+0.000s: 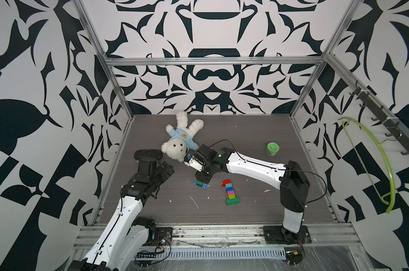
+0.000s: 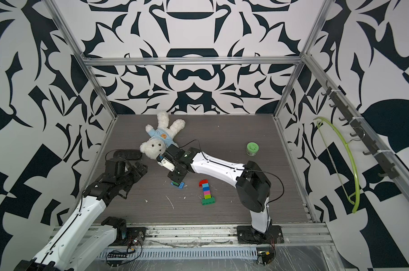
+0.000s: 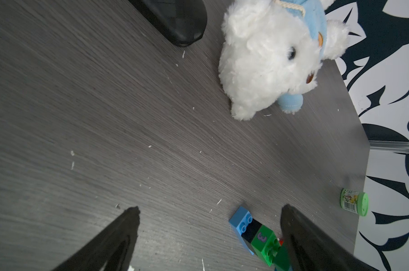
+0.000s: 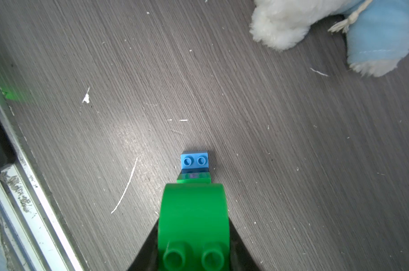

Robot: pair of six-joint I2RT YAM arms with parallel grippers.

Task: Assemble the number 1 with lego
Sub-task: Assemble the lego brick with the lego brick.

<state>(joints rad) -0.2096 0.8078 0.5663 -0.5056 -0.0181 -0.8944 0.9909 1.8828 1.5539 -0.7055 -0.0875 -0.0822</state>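
Right gripper [image 4: 193, 223]: my fingers are clamped on a rounded green brick [image 4: 194, 206]. It hangs directly over a small cluster on the table [image 1: 257, 131], left of the middle: a blue brick [image 4: 194, 160], a black brick [image 3: 251, 231] and a green brick marked 3 [image 3: 264, 241]. I cannot tell whether it touches them.

Left gripper [image 3: 210, 208]: my fingers are wide apart with nothing between them, left of the cluster.

A coloured column [image 1: 231, 192] lies flat just right of the cluster. Its red end points to the back edge and its green bar to the front edge.

Teddy bear [image 1: 175, 147] lies toward the back edge. Jar [image 1: 272, 149] stands near the right edge.
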